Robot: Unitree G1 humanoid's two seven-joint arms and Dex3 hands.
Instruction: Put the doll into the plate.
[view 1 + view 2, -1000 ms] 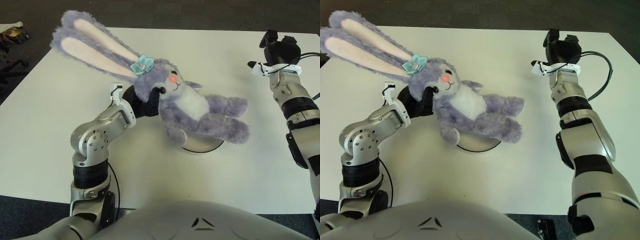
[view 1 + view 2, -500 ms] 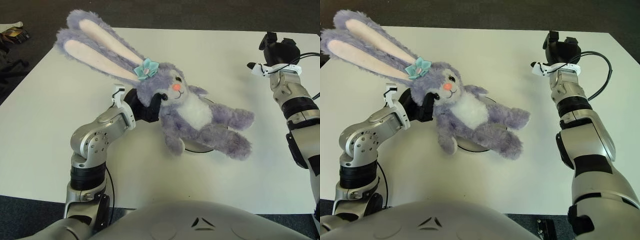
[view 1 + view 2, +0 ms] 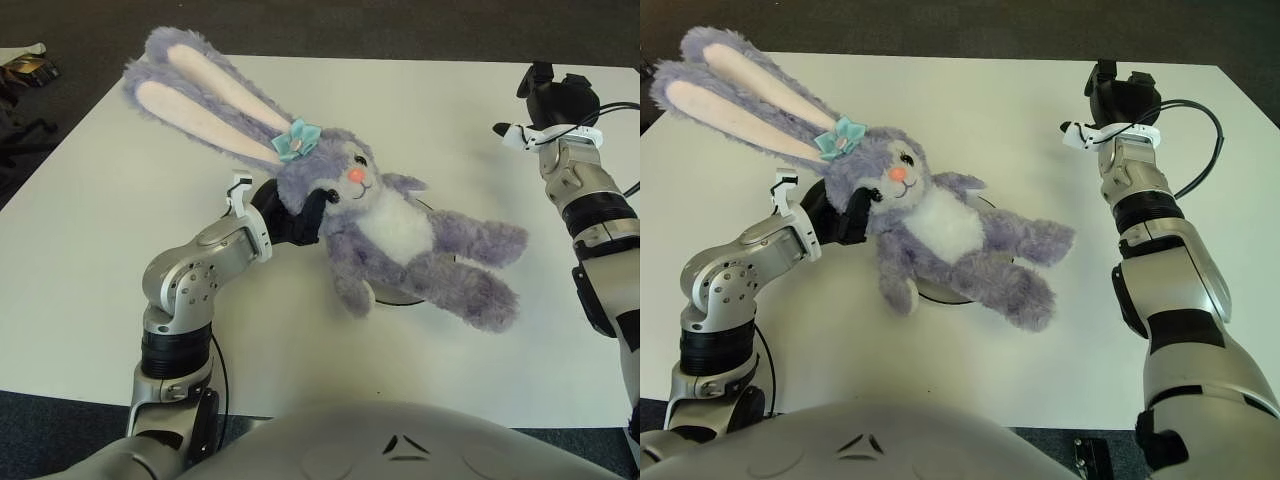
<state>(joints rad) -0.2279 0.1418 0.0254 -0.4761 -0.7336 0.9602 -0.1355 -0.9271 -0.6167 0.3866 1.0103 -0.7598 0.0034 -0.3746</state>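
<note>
So on my feed the doll point(image 3: 400, 235) is a lavender-purple plush bunny with a white belly, pale pink inner ears, a pink nose and a little teal flower bow point(image 3: 296, 141) at the base of its ears. The plate point(image 3: 398, 295) peeking out under it looks white with a darker rim. My left robot hand point(image 3: 288, 215) is black, on a silver arm with black bands. The right robot hand point(image 3: 556, 100) is black too, with a white wrist band. The desk point(image 3: 120, 200) is plain off-white, and the floor point(image 3: 350, 25) around it is dark grey.
</note>
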